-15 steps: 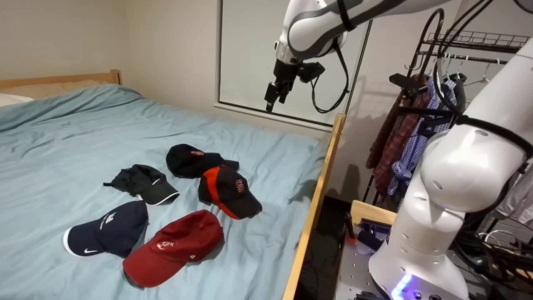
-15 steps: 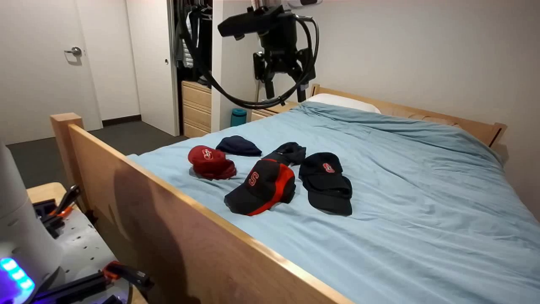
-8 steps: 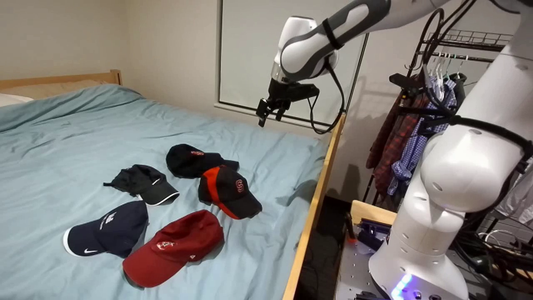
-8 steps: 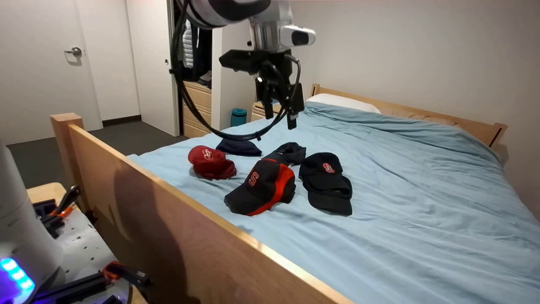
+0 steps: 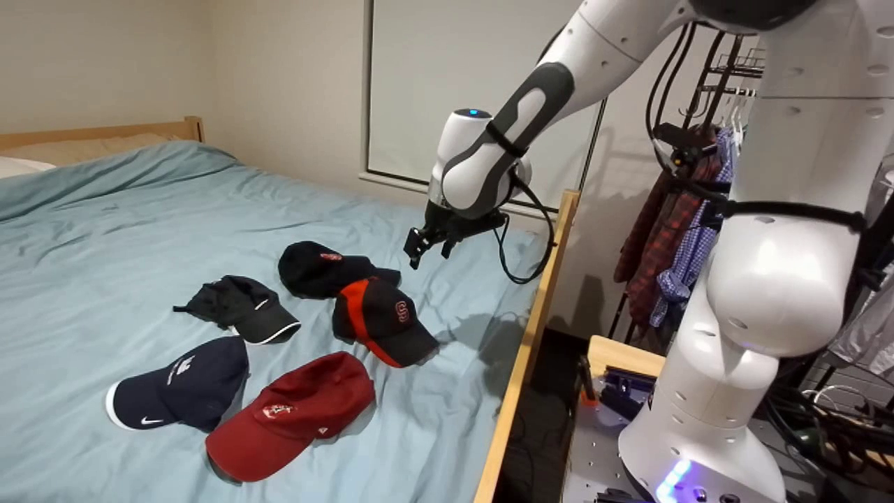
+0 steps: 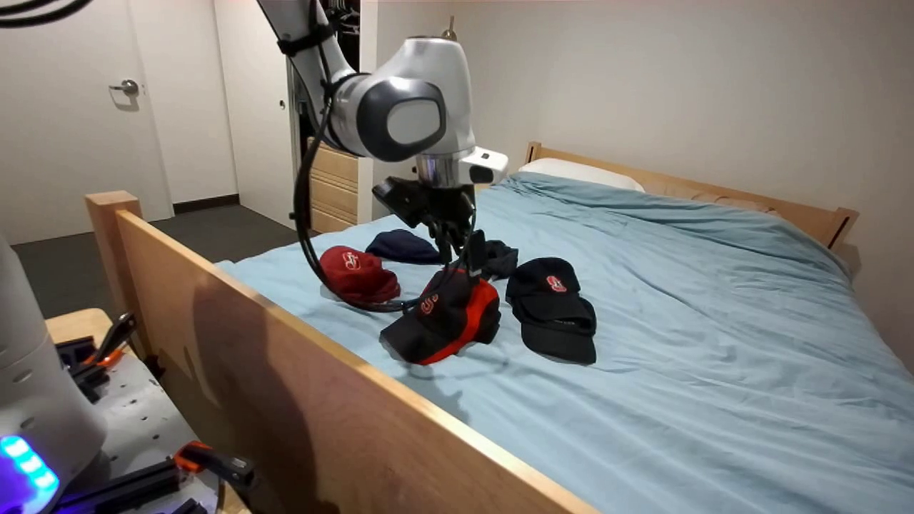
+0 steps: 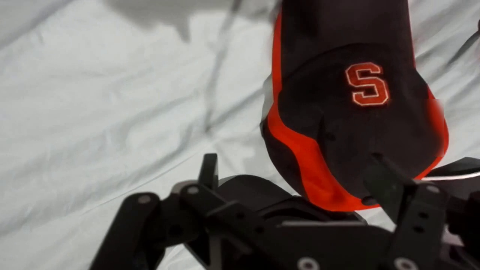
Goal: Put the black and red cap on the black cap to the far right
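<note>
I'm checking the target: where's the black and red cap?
In an exterior view, the black and red cap lies centrally, right of the dark red cap, left of the red-logoed black cap.

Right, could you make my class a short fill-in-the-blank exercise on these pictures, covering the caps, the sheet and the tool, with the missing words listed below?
1. The black and red cap bears the letter ____.
2. The navy cap has a brim edged in ____.
3. In both exterior views, the sheet's colour is light ____.
4. The tool holds no cap; rather than shut, its jaws stand ____.

Missing words: S; white; blue; open.
</note>
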